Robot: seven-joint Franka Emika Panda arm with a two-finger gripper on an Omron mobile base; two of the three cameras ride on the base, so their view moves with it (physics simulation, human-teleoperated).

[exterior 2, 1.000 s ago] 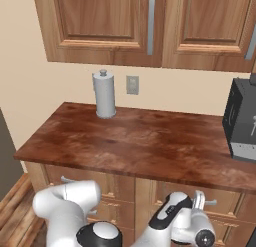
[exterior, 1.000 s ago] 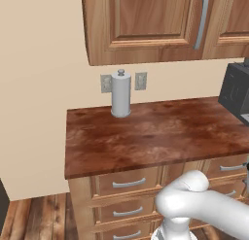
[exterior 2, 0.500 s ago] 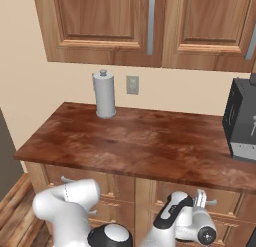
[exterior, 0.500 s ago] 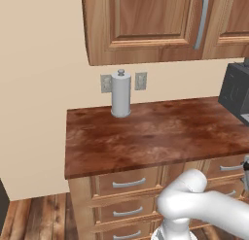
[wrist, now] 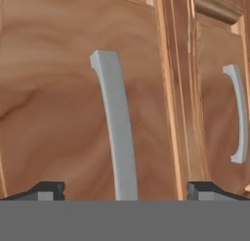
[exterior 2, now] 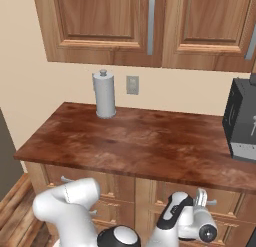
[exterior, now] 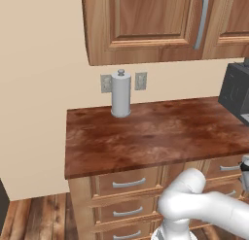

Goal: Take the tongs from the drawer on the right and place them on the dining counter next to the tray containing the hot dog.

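My gripper [wrist: 126, 189] is open and close in front of a shut brown drawer front [wrist: 53, 113]. That front's curved silver handle [wrist: 116, 132] runs between my two finger tips. From the right base view the gripper [exterior 2: 201, 195] sits at the top right drawer front [exterior 2: 227, 200], below the worktop edge. In the left base view the gripper [exterior: 244, 172] shows at the right border. Every drawer in view is shut, and the tongs are hidden. The dining counter and the tray are out of view.
A narrow reddish-brown worktop [exterior 2: 145, 146] carries a paper towel roll [exterior 2: 104, 94] at the back and a dark appliance [exterior 2: 242, 121] at the right. Wall cabinets [exterior 2: 150, 26] hang above. More drawer fronts with silver handles [exterior: 127, 183] lie to the left. A neighbouring handle [wrist: 238, 113] is beside mine.
The hand has shifted slightly right and nearer the top right drawer front, now showing at the left base view's right border. The jaws stay open.
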